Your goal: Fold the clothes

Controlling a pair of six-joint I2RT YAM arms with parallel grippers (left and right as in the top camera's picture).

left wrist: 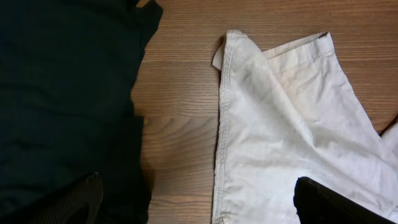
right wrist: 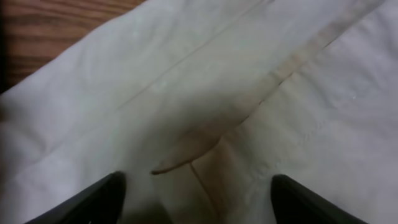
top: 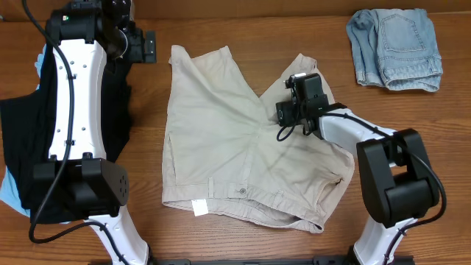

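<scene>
The pale beige khaki shorts (top: 221,140) lie spread flat mid-table, with the waistband, button and white tag at the near edge. My right gripper (top: 288,110) is open and hangs low over the crotch and right leg. In the right wrist view its fingers (right wrist: 199,205) straddle a folded seam of the beige fabric (right wrist: 236,74) and hold nothing. My left gripper (top: 146,46) is open and empty at the far left. In its wrist view the fingers (left wrist: 199,208) span bare wood between a black garment (left wrist: 62,93) and the beige leg hem (left wrist: 280,112).
Folded faded blue denim shorts (top: 396,48) lie at the far right corner. The black garment (top: 22,132) lies under the left arm, with a light blue cloth (top: 15,193) peeking out beneath it. The wooden table (top: 147,147) shows bare between the garments.
</scene>
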